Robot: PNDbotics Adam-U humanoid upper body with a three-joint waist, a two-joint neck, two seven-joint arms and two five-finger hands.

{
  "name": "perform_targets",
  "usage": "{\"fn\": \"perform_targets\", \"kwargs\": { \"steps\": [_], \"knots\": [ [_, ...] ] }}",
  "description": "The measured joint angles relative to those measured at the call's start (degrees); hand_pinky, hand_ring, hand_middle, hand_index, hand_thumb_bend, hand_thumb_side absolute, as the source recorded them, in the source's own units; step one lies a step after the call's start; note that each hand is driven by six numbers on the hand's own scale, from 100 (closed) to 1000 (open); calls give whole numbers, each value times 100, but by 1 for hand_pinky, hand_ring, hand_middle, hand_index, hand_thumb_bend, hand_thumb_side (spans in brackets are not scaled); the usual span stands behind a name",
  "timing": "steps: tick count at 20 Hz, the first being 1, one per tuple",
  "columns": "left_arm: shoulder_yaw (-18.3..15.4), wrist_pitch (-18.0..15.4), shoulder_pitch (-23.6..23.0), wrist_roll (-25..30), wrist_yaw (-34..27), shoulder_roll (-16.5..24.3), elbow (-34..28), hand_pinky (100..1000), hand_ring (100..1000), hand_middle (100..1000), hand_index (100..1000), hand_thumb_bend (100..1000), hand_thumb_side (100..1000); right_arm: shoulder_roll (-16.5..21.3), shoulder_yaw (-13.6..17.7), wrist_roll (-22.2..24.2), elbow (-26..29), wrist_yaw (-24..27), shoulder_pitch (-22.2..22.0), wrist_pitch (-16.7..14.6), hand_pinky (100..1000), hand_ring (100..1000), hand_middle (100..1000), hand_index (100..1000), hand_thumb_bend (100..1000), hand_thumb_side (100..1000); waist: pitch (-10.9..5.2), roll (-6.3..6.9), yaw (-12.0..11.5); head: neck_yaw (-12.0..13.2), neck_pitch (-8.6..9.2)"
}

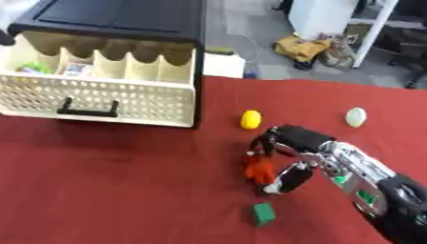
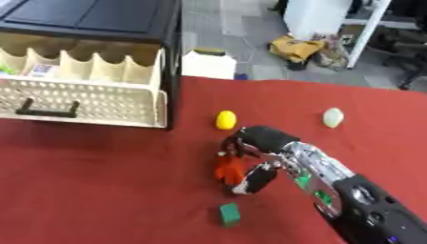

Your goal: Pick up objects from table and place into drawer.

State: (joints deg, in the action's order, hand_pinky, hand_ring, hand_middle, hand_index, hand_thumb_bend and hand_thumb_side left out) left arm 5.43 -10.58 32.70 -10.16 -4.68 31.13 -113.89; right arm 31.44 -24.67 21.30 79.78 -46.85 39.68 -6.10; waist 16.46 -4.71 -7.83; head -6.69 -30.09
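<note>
Right hand [image 1: 283, 159] curls its fingers round an orange-red object [image 1: 259, 167] on the red table [image 1: 125, 181].

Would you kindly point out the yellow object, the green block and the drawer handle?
yellow object [image 1: 250, 119], left eye view, its middle.
green block [image 1: 263, 213], left eye view, its top face.
drawer handle [image 1: 86, 112], left eye view, middle of bar.

Even, fairly bright indoor light w/ no harsh glare. Both views are soft and blurry, esp. the silver-and-black robot hand [image 1: 279, 162]. Only faint shadows on the dark red cloth surface [image 1: 125, 190]; the background floor is hazy too.
</note>
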Motion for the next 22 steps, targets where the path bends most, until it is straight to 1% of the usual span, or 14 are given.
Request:
{"fn": "perform_targets", "kwargs": {
  "steps": [3, 7, 10, 18, 22],
  "knots": [
    [-2, 0, 0, 0, -27, 0, 0, 553, 505, 539, 839, 108, 1000, 2, 14, 14, -8, -3, -19, -39, 659, 651, 491, 826, 493, 375, 0, 0, -7, -28, 2],
    [-13, 0, 1, 0, -52, -1, 0, 553, 505, 538, 839, 107, 1000, 3, 28, 25, -9, -4, -24, -84, 658, 648, 489, 825, 472, 364, 0, 1, -26, -53, 22],
    [-18, 1, 1, -1, -79, -2, 0, 553, 505, 538, 839, 107, 1000, 4, 30, 39, -11, -4, -33, -105, 654, 642, 484, 815, 441, 377, 0, 2, -30, -58, 44],
    [-33, 9, 1, -9, -84, -2, 0, 553, 505, 538, 839, 106, 1000, 43, 21, 31, -20, 20, -46, -120, 645, 630, 485, 794, 405, 393, 0, 14, 1, -76, 44],
    [-33, 12, 1, -12, -86, -2, 0, 553, 506, 538, 839, 105, 1000, 94, 0, 74, 50, 140, -70, -110, 643, 628, 489, 791, 348, 409, -1, 14, 20, -72, 44]
  ]
}}
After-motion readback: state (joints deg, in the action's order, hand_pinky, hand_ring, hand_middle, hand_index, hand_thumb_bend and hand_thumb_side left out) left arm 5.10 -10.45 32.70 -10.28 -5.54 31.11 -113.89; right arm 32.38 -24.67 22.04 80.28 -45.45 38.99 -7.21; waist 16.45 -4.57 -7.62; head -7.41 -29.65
